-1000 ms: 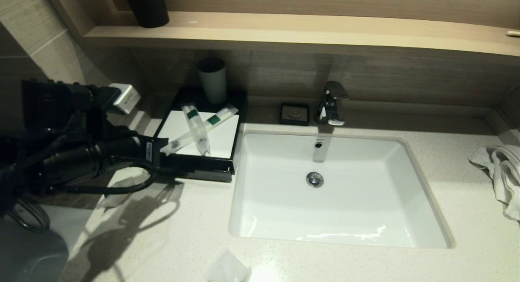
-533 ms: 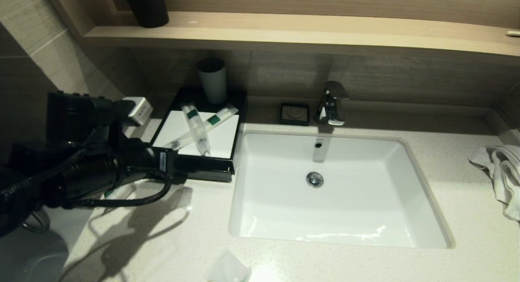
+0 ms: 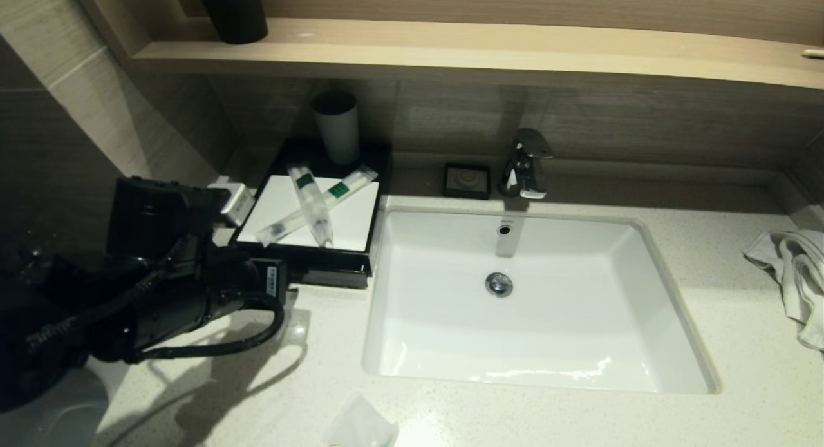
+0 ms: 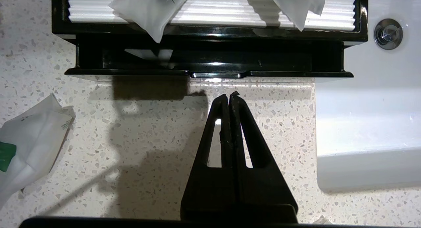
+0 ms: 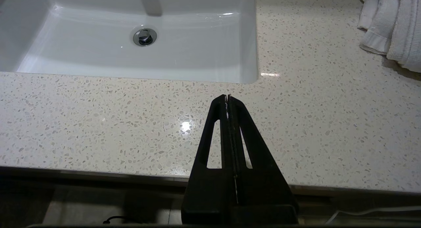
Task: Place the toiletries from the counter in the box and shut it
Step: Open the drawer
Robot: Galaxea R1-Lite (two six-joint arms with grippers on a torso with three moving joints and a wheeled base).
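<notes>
The black box [image 3: 335, 274] with a white ribbed top stands on the counter left of the sink. Two wrapped toiletries [image 3: 311, 203] lie crossed on that top; their ends show in the left wrist view [image 4: 148, 11]. My left gripper [image 3: 285, 281] is shut and empty, with its tips just short of the box's front lip [image 4: 210, 74]. A white packet with green print [image 4: 31, 146] lies on the counter beside it. Another white packet [image 3: 359, 426] lies at the counter's near edge. My right gripper [image 5: 227, 96] is shut and empty over the near counter edge, right of the sink.
The white sink [image 3: 534, 305] takes up the middle, with a chrome tap [image 3: 526, 163] and a small black dish [image 3: 467, 180] behind it. A cup [image 3: 336, 128] stands on the back of the box. A towel [image 3: 795, 273] lies at the right.
My left arm has moved toward the near side and to the right. Its gripper has come down from beside the box's top to the counter in front of the box.
</notes>
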